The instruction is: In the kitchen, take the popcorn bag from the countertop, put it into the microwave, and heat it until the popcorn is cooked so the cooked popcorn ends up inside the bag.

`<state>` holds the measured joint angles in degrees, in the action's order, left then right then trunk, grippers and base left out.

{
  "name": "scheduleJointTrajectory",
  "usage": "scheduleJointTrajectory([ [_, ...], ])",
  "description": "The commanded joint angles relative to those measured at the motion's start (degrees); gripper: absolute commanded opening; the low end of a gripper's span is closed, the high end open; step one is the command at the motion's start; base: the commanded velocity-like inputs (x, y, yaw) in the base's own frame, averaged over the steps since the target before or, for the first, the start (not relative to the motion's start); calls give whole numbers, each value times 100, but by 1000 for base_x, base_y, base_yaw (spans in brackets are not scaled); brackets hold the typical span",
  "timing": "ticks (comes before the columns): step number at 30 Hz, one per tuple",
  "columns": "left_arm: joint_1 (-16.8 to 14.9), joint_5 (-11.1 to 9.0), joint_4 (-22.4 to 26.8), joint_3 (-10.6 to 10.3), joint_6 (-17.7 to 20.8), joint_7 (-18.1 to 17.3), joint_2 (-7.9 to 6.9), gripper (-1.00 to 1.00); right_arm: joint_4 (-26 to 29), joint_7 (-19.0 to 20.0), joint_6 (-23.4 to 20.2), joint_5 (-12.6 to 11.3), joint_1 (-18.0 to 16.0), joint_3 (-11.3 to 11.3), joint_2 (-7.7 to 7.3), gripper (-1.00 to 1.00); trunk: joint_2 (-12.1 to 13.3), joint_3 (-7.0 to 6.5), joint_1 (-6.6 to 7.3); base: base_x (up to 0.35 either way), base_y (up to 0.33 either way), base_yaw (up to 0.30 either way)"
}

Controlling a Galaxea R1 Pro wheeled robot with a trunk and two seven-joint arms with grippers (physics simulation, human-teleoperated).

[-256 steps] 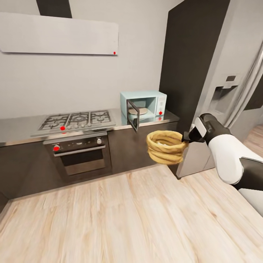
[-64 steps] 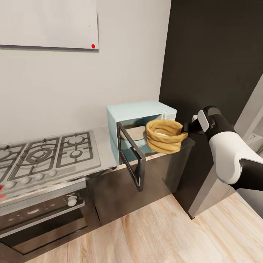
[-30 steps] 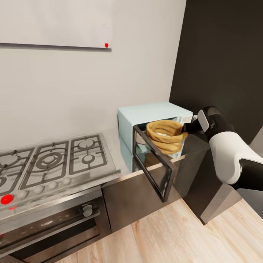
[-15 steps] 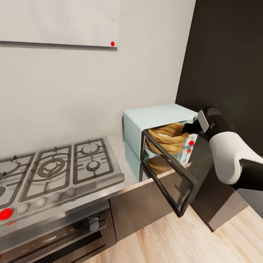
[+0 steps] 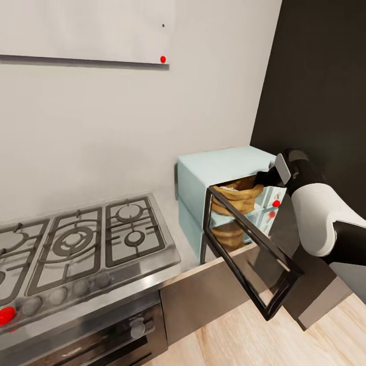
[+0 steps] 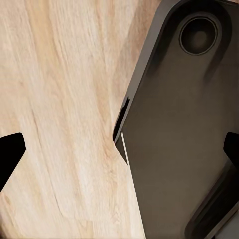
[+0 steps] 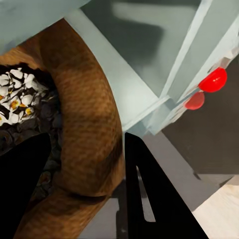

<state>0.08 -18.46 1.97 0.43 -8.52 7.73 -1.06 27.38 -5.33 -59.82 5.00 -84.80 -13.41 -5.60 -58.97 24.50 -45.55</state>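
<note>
Head view: my right gripper (image 5: 262,179), clamping the popcorn bag's (image 5: 235,199) rim, is now carrying it through the microwave's (image 5: 223,168) open door (image 5: 249,254), closer than a second ago

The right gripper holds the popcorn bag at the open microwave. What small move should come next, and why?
Probably ease the right gripper a little deeper into the microwave before letting go. In the head view the popcorn bag sits at the mouth of the cavity, just behind the open door, and the fingers are pinching its rim. It does not look set down inside yet.
</note>
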Motion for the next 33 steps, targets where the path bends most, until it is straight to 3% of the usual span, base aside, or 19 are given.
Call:
scheduleJointTrajectory([
  [1,1,-17,5,1,-11,9,1,100,12,14,-18,-105,-10,-39,6,-100,-4,4,0,7,4,0],
  [25,1,-17,5,1,-10,9,1,100,13,16,-18,-121,-10,-37,6,-100,-4,4,0,61,52,0],
  [26,1,-17,5,1,-12,9,1,100,13,20,-18,-126,-10,-35,6,100,-4,4,0,0,0,0],
  [33,1,-17,5,1,-11,9,1,100,91,32,-18,-157,-10,-39,1,100,-4,4,0,0,0,0],
])
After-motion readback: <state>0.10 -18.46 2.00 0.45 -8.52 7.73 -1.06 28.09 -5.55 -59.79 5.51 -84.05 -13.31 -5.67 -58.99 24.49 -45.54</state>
